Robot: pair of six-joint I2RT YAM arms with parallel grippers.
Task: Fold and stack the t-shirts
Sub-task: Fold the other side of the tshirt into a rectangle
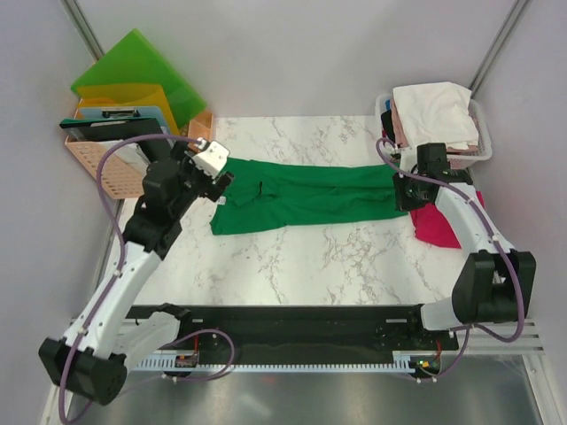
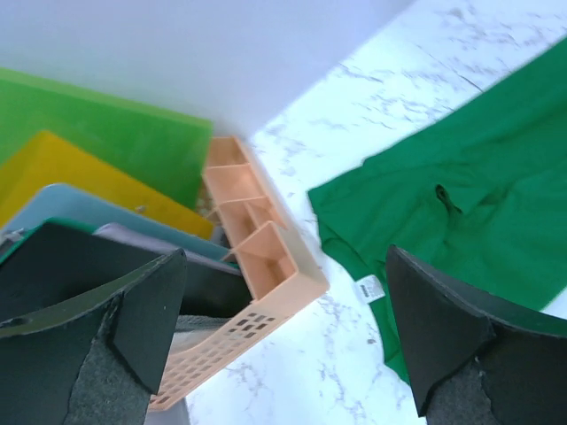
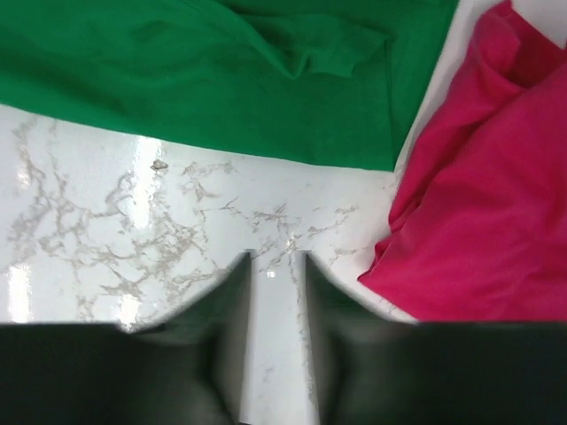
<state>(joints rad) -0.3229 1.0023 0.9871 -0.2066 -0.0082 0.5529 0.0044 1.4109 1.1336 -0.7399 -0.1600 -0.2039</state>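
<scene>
Left gripper (image 2: pixel 285 266) gaped at the green t-shirt's (image 1: pixel 301 197) frame-left end; its long axis ran across to the near-closed, empty right gripper (image 3: pixel 275 261).

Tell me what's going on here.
T-shirt folding is under way. A green tee lies stretched across the table. The left fingers stand wide open over its left end, holding nothing. The right fingers are nearly closed above bare table by its right end, gripping nothing. A magenta tee lies crumpled at the right edge, and a white tee tops a basket at the far right corner.
</scene>
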